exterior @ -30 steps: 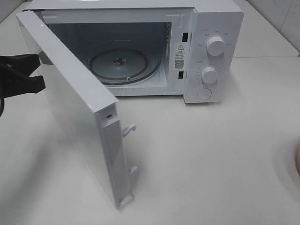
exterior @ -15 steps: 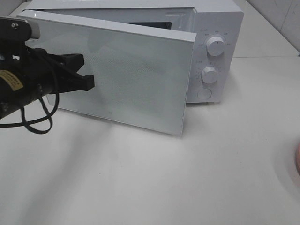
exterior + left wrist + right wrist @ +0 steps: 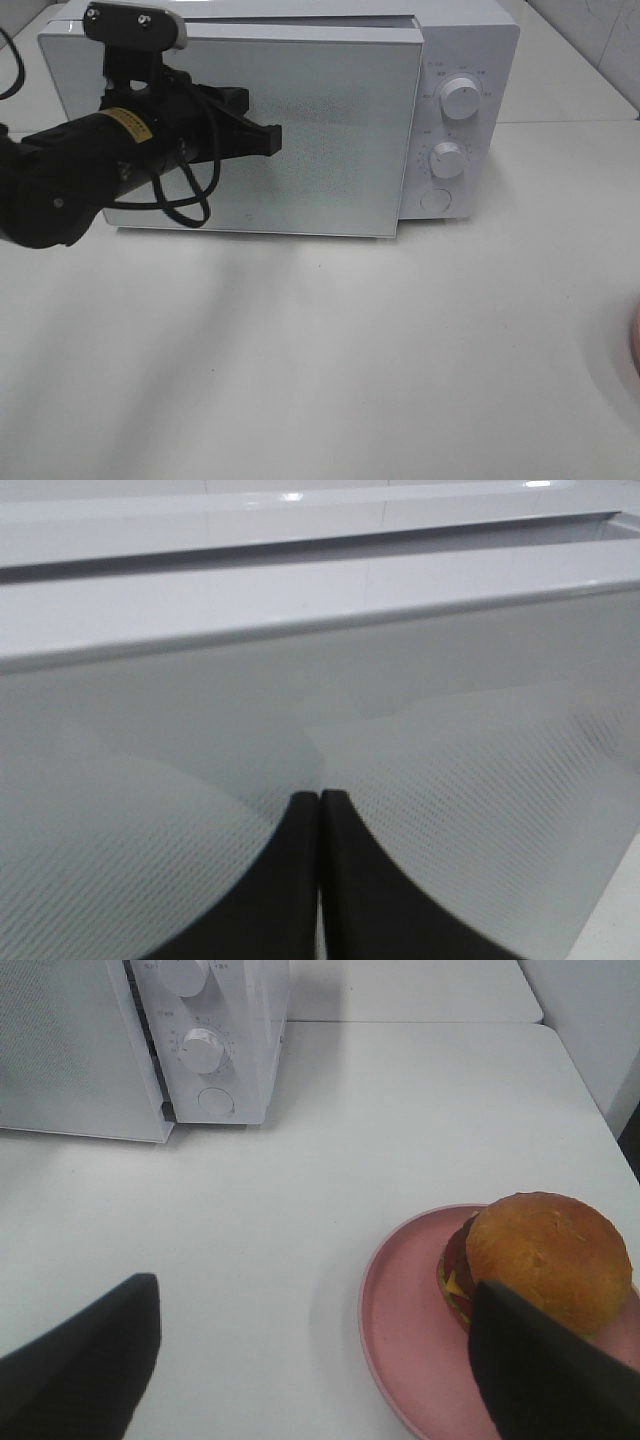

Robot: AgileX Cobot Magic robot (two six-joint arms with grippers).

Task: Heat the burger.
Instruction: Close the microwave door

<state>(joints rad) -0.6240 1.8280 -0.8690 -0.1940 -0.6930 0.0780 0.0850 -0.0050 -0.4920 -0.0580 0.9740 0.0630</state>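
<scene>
The burger point(image 3: 545, 1255), with a golden-brown bun, sits on a pink plate point(image 3: 410, 1330) on the white table. My right gripper point(image 3: 315, 1290) hovers open above the table with nothing between its fingers; the burger lies beside and partly behind one finger point(image 3: 545, 1370). Only a sliver of the plate point(image 3: 636, 340) shows at the right edge of the exterior high view. My left gripper point(image 3: 272, 140) point(image 3: 319, 805) is shut, its tips against the front of the white microwave's door point(image 3: 330, 130). The door stands almost against the body, with a narrow gap along its top.
The microwave point(image 3: 460, 60) stands at the back of the table with two dials point(image 3: 458, 97) and a round button on its right panel. A black cable point(image 3: 185, 205) hangs from the left arm in front of the door.
The microwave door has swung from wide open to nearly shut. My left gripper has travelled rightwards with it, staying on the door's front. The plate's edge has not moved.
</scene>
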